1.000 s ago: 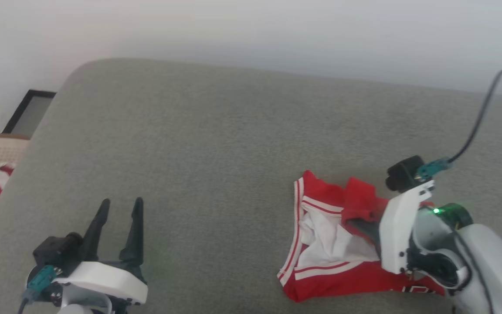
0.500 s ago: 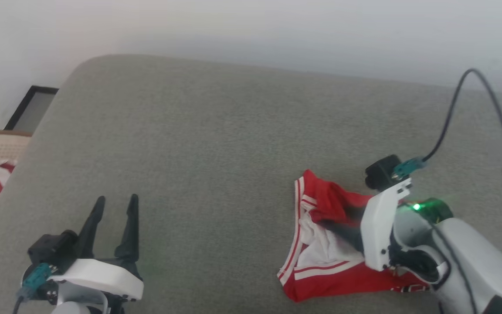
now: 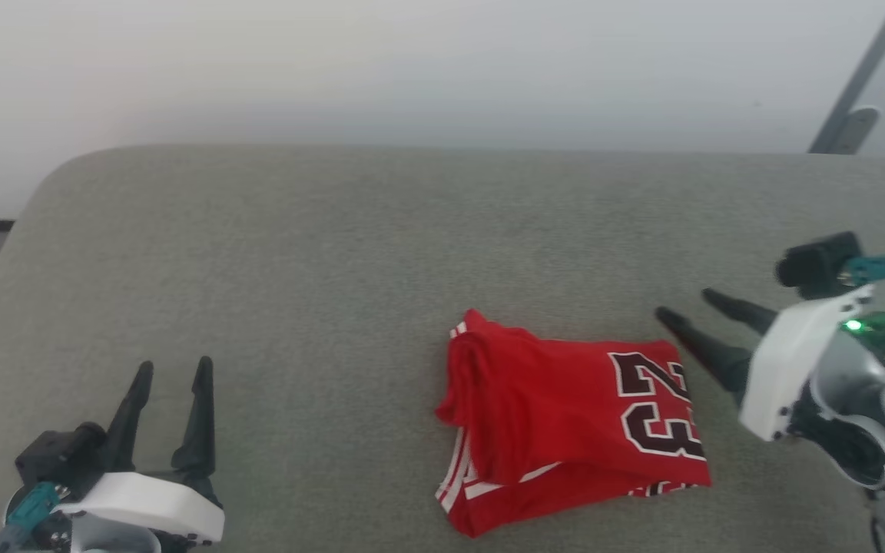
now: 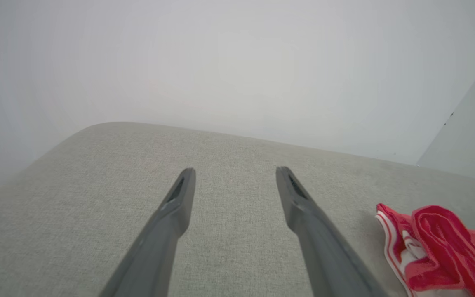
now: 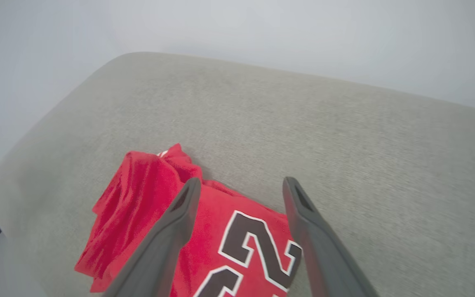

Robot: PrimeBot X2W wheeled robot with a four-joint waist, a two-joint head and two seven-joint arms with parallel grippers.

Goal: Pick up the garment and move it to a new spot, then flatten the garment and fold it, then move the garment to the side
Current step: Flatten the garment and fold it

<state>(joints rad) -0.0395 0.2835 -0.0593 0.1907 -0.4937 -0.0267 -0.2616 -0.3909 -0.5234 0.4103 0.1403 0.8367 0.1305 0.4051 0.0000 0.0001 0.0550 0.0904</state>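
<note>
**Item 1: right claw** (image 3: 684, 304). Two long dark fingers on a white mount. The jaws are standing wide and gripping nothing. The fingertips are hovering just off the nearest corner of the cloth and do not appear to be touching it.

**Item 2: the garment** (image 3: 565, 415). Red jersey-style knit shirt with white-striped trim and dark, white-outlined block numerals. It is lying just ahead of the right claw's fingertips as a compact folded stack with the numerals facing up. The striped edges are peeking out at the end farthest from that claw, and that end is bunching slightly.

**Item 3: left claw** (image 3: 173, 365). A matching pair of dark fingers, also spread wide and empty. It is hanging over bare table top, well apart from the garment.

**Item 4: grey-green fabric-covered table top** (image 3: 335, 253). It is bearing the garment.

**Step in hand (judged):** the folding is looking finished, and the shift to the side is coming due.

**Next move (judged):** this is calling for a low approach by the right claw, pinching through every layer at one edge. The stack is looking loose, so a shallow grip is risking peeling off the top layer alone.
</note>
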